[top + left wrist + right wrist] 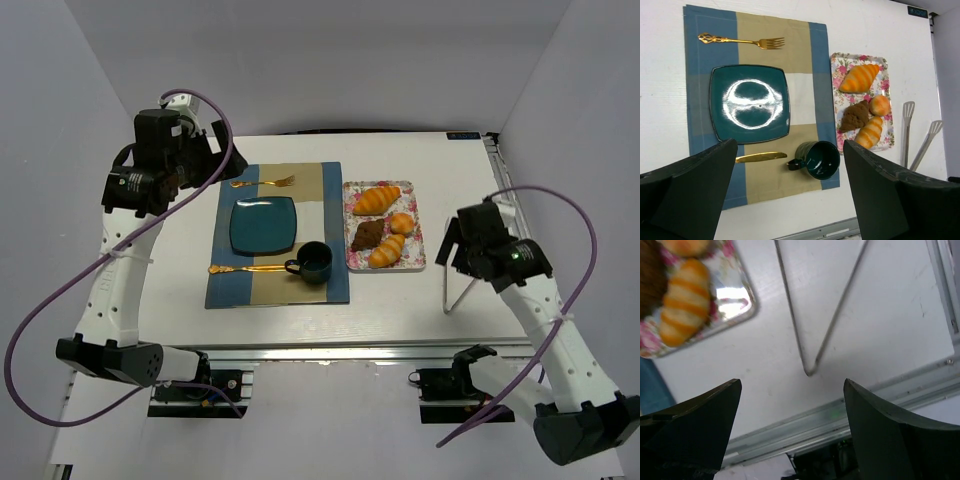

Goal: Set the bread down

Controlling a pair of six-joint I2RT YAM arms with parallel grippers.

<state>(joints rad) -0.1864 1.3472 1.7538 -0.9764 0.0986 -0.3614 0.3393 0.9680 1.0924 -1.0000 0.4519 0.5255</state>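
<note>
A white desk seen from above carries a blue and tan placemat with an empty teal plate at its centre. The bread is on a floral tray just right of the mat: two striped rolls, a small round bun and a dark piece, perhaps a chocolate pastry, all packed close together. Metal tongs lie flat on the desk right of the tray, hinge toward the robot. The right gripper hovers over that hinge with its fingers spread wide, holding nothing. The left gripper hangs high above the mat, fingers also apart and empty. The tongs are thin and flat, so closing fingers could skid them away or catch only one leg. A green mug sits between tray and plate and could be knocked in a low carry.
</note>
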